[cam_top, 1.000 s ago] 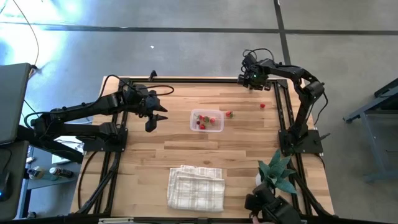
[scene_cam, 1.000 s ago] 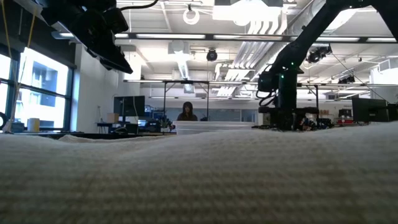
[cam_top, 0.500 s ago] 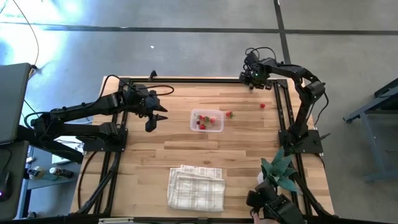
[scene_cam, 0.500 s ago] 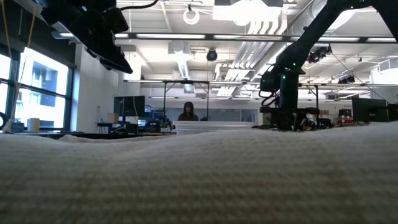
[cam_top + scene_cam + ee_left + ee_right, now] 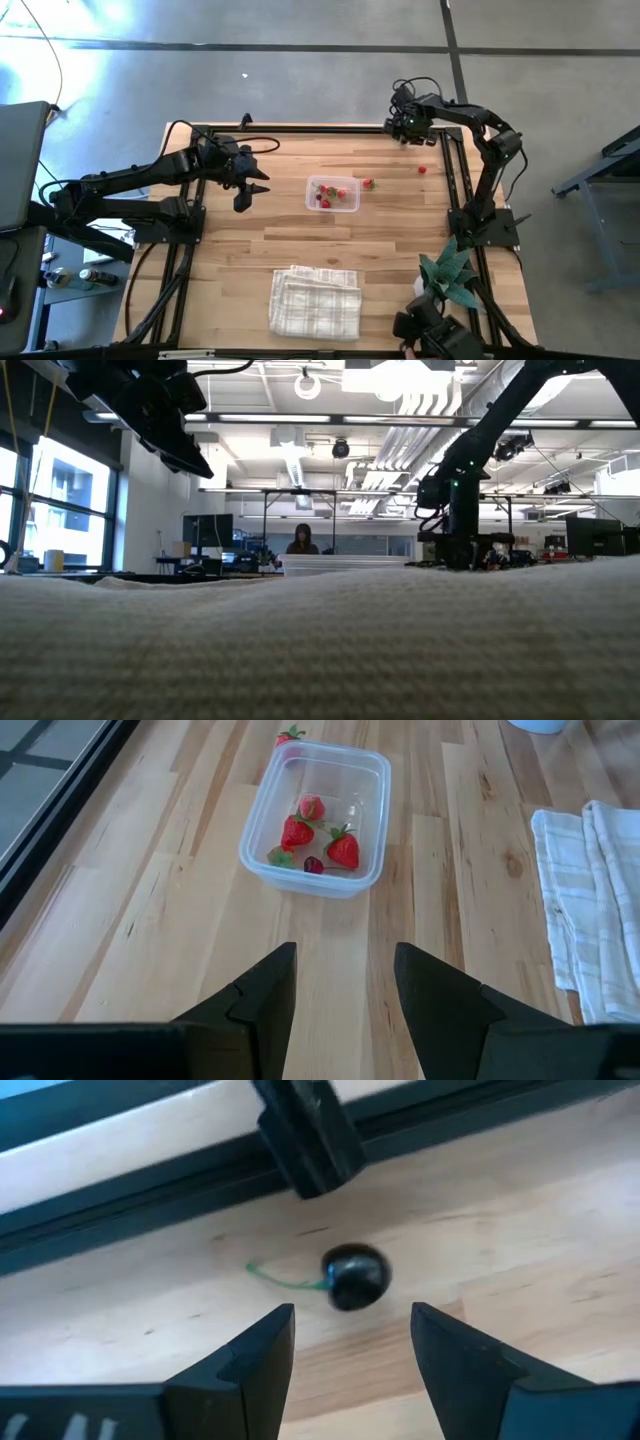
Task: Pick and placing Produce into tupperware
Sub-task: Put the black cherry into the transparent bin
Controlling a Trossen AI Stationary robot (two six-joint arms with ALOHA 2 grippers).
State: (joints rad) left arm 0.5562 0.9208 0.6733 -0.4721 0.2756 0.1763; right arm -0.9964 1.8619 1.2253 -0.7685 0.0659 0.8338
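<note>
Pale wooden planks make up my bench (image 5: 230,250), framed by a black metal rail. Near its middle sits the tupperware (image 5: 332,194), a small clear box with rounded corners, and in my left wrist view I can count three red strawberries (image 5: 342,849) and one small dark piece (image 5: 313,865) lying inside it. One more strawberry (image 5: 368,183) lies on the wood just beside the box, on the side toward my right arm, and another red piece (image 5: 422,170) sits farther out, near the right rail.

My right gripper (image 5: 409,128) is at the far right corner of the bench, close to the frame. Its fingers (image 5: 250,1355) stand wide apart and hold nothing. Just ahead of them, on the bare wood beside the black rail, lies a dark cherry (image 5: 355,1276) with a thin green stem; the gripper is pointed at it but not touching it.

My left gripper (image 5: 252,190) hovers above the bench on the left side of the tupperware, well apart from it, aimed toward the box. Its fingers (image 5: 260,1000) are spread and empty.

A white checked cloth (image 5: 316,300) lies folded at the near edge, and a small green plant (image 5: 450,275) stands near the right front corner. Across the room, in the low view, a person (image 5: 301,540) sits behind a counter.
</note>
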